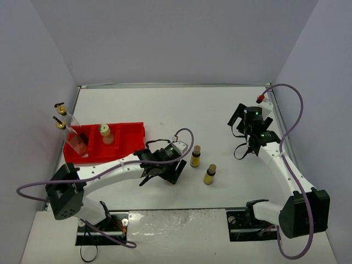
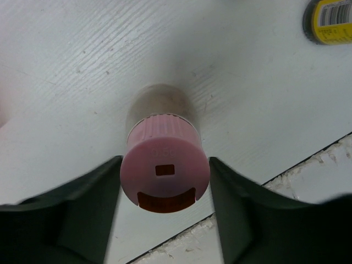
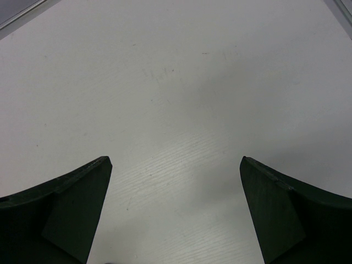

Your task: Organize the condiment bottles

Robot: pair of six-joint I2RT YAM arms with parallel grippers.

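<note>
My left gripper is closing on a squat beige bottle with a pink cap, which stands on the white table near its front edge; both fingers are at the cap's sides. The arm hides this bottle in the top view. Two tiny yellow brown-capped bottles stand just right of it; one shows in the left wrist view. Two tall clear glass bottles with gold spouts and a beige yellow-capped bottle stand in the red tray. My right gripper is open and empty.
The red tray sits at the left, close to the left wall. White walls enclose the table on three sides. The table's front edge runs just in front of the pink-capped bottle. Only bare white table lies under the right gripper.
</note>
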